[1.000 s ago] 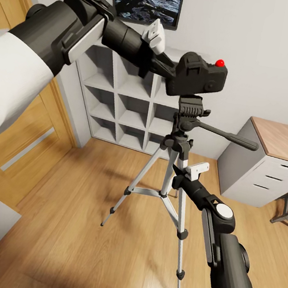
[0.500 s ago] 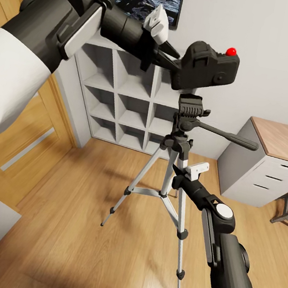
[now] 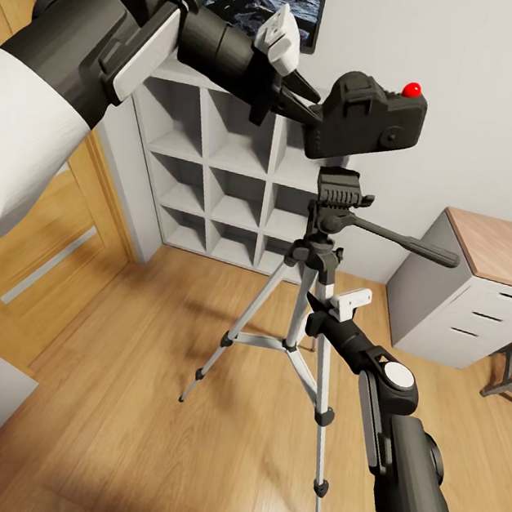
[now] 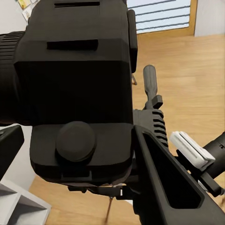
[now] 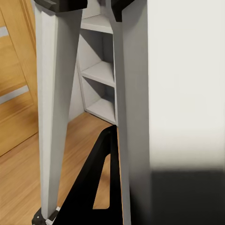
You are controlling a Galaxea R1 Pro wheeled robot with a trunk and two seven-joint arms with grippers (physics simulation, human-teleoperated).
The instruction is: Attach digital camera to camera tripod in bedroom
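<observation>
The left gripper (image 3: 311, 116), clamped on the camera (image 3: 368, 125), has moved it up and right above the tripod (image 3: 333, 210) head since a second ago; it is not yet attached; right gripper's state unclear

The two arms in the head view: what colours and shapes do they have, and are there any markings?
Both arms have white upper shells, then dark grey to black cylindrical segments. Each has a round white cap on a joint and a grey side plate. A small white ribbed block sits near each wrist. The left gripper and right gripper are black. No cables or lettering show.
</observation>
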